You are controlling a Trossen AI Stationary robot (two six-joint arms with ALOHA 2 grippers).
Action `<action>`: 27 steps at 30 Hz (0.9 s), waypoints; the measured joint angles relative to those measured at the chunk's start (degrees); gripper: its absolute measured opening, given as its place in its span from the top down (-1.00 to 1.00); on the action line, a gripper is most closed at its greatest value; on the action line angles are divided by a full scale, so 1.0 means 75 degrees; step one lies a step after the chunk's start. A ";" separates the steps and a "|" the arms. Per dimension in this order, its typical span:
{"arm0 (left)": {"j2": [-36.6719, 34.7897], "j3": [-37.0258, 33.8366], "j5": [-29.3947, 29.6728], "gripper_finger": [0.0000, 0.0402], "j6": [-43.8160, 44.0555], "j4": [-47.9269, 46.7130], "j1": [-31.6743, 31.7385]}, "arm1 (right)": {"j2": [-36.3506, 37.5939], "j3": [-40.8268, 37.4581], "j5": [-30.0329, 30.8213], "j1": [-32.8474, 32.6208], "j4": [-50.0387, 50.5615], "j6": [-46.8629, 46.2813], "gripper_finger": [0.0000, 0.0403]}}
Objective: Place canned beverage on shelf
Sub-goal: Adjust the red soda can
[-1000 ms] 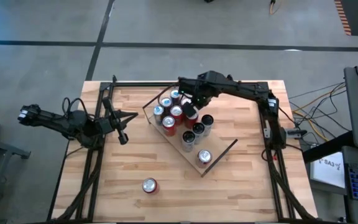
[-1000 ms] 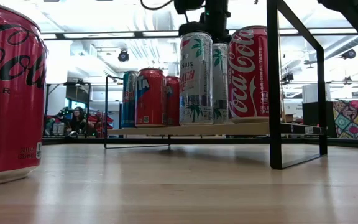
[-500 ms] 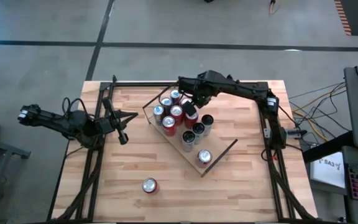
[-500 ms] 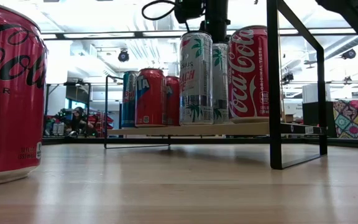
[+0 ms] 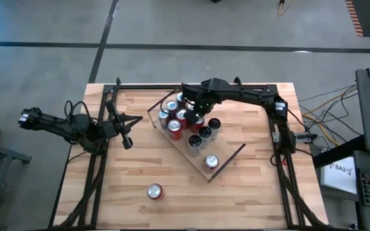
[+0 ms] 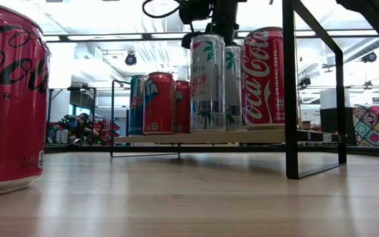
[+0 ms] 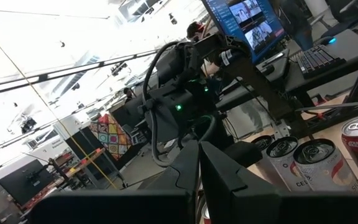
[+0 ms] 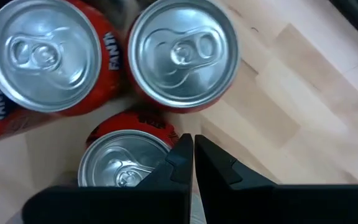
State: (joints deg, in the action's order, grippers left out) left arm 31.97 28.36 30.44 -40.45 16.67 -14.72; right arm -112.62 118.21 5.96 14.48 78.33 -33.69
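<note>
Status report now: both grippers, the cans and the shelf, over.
Right gripper shut, empty, above cans on the shelf. Left gripper shut, parked at table's left. One can on the table, off shelf.

Right tool, shut, has slid leftward over the cans; arm now reaches further across shelf.

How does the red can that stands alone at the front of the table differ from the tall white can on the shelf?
1. The lone red can stands on the bare table; the tall white can stands on the shelf, among other cans.
2. The red can has no gripper near it; the right gripper hangs, fingers shut, above the shelf's cans.
3. One is red, the other white with palm-leaf print.

Both stand upright.
</note>
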 joint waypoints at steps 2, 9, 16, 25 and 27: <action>0.0000 0.0000 0.0000 1.00 0.0000 0.0000 0.0000 | 0.0000 0.0003 -0.0039 -0.0053 -0.0004 -0.0024 0.96; -0.0003 0.0000 0.0000 1.00 0.0000 0.0006 0.0000 | 0.0000 0.0038 -0.0426 -0.0152 -0.0268 0.0044 0.96; -0.0003 0.0000 0.0000 1.00 0.0000 0.0006 0.0000 | 0.0000 0.0047 -0.0428 -0.0163 -0.0342 0.0076 0.96; -0.0003 0.0000 0.0000 1.00 0.0000 0.0006 0.0000 | 0.0000 0.0050 -0.0791 -0.0187 -0.0554 0.0093 0.96; -0.0003 0.0000 0.0000 1.00 0.0000 0.0006 0.0000 | 0.0000 0.0050 -0.0825 -0.0206 -0.0671 0.0108 0.96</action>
State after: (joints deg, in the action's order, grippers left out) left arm 31.94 28.36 30.44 -40.45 16.71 -14.72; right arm -112.62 118.58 -0.23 12.93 73.30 -32.88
